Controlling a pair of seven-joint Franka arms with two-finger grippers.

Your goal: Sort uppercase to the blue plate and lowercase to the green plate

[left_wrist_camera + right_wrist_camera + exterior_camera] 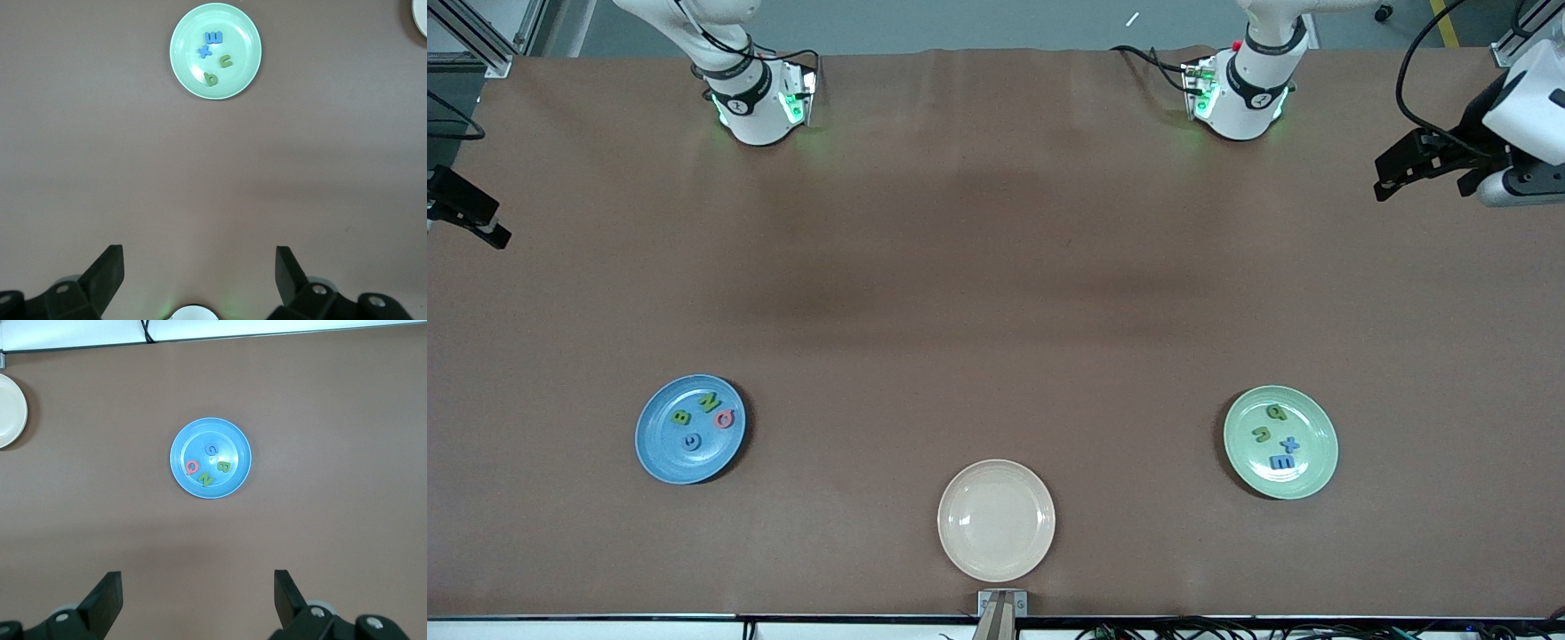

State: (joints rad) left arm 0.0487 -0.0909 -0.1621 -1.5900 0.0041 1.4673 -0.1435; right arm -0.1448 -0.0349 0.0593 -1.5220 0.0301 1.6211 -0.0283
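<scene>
The blue plate (660, 453) lies toward the right arm's end of the table with the uppercase letters on it: green B (681, 417), green N (710, 402), pinkish-red G (725, 420) and blue G (692, 440). The green plate (1312, 471) lies toward the left arm's end and holds the lowercase letters: blue m (1281, 462), blue x (1289, 444), green u (1262, 434) and green q (1277, 412). My left gripper (200, 257) hangs open and empty high over bare table by its base. My right gripper (198, 580) is likewise open and empty. Both hands show in the front view.
An empty beige plate (996, 520) sits between the two plates, nearer the front camera, close to the table's edge. Both arm bases (756, 98) (1240, 93) stand at the table's robot side. My black grippers (1432, 160) (467, 213) jut in at either end.
</scene>
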